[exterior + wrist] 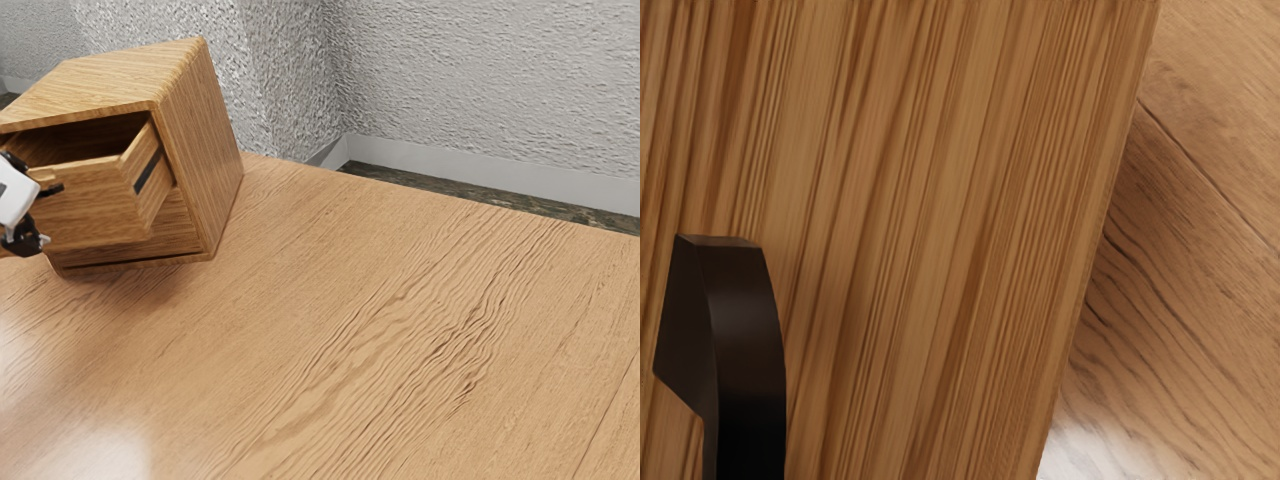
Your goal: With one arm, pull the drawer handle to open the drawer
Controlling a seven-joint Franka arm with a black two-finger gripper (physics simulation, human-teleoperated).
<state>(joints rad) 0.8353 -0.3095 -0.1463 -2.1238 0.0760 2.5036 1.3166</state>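
Note:
A light wooden cabinet (195,140) stands at the exterior view's upper left, tilted a little on the table. Its drawer (95,205) sticks partway out of the opening toward the exterior view's left, leaving a dark gap above it. My gripper (22,215), white with black parts, sits at the drawer's front, cut off by the exterior view's left edge. In the wrist view the drawer front (920,220) is very close to the hand, and the black curved handle (730,370) rises from it right by the hand.
The wooden table (380,320) stretches wide toward the exterior view's right and front. A rough grey wall (450,70) with a pale baseboard runs behind it. Beside the drawer front, table boards (1200,250) lie in the wrist view.

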